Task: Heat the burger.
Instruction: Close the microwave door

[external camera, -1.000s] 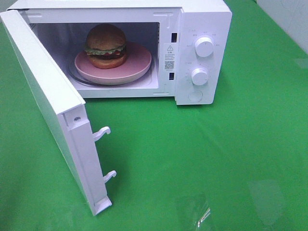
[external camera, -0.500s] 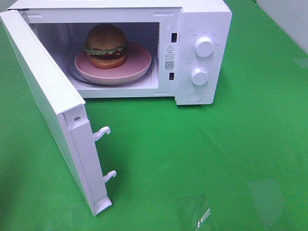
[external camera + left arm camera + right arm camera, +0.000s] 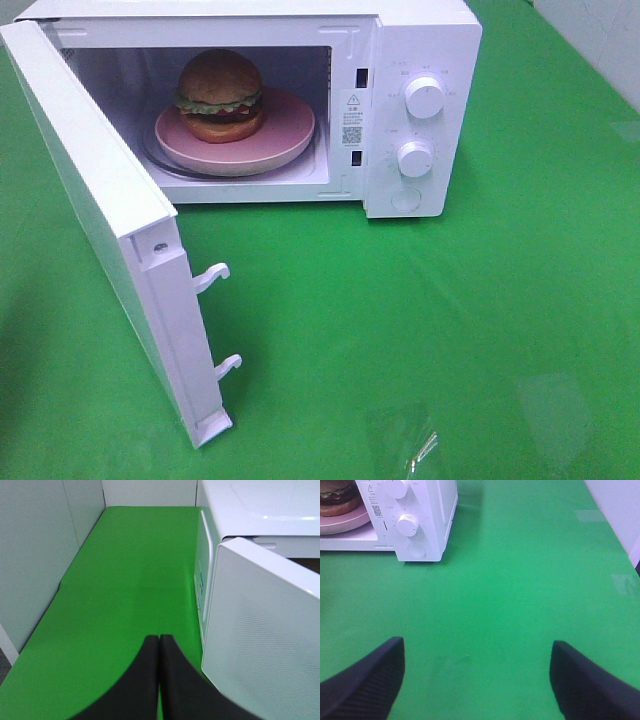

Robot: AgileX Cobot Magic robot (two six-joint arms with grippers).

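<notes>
The burger (image 3: 220,95) sat inside the open microwave (image 3: 420,40), on a round pink plate (image 3: 290,135), toward that plate's left rim. The plate rested on the glass turntable (image 3: 165,165), whose edge showed beneath it. The microwave stood at the far edge of the green-covered bench (image 3: 480,320). Its door (image 3: 100,200) was swung wide on the left-hand hinge and reached out toward the bench's front edge, with two white latch hooks (image 3: 212,277) sticking out from its free end. On the control panel to the right of the cavity were an upper knob (image 3: 425,98), a lower knob (image 3: 414,158) and a round button (image 3: 405,199) below them.

The left pincer (image 3: 159,645) was fully closed, its black fingers pressed together with nothing between them, above bare green cloth beside the door's outer face. The right pincer (image 3: 477,647) was spread wide and empty, over the bench in front of the control panel and well apart from it.
</notes>
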